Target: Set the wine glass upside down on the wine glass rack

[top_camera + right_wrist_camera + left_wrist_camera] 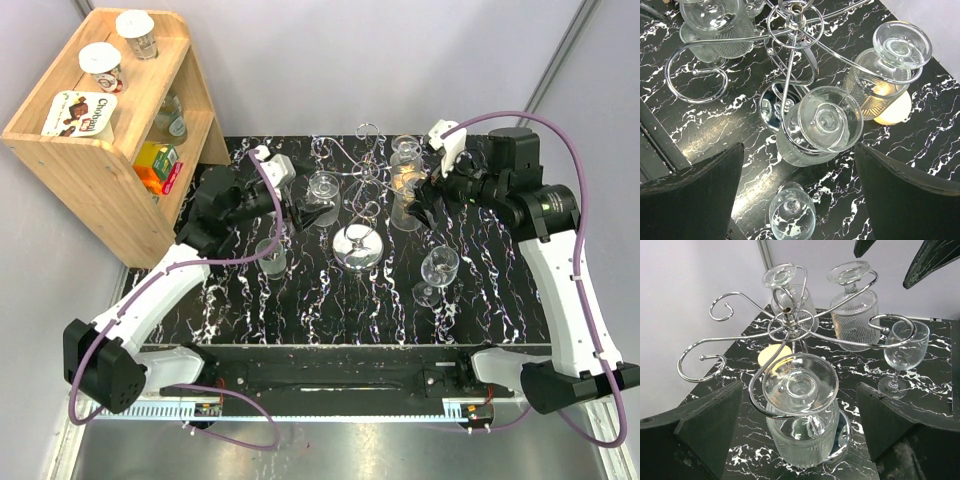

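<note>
Both jaws gape near one rack (786, 315): three hung glasses (800, 385), two upright glasses (438, 268).

Table (500, 300): black top with white marble veining, level. The rack base (769, 107), a round mirror disc, stands on it near the centre. One wine glass (438, 270) stands upright on the top, right of the base and apart from it. A second glass (272, 255) appears to stand left of the base, but the view there is cluttered.
</note>
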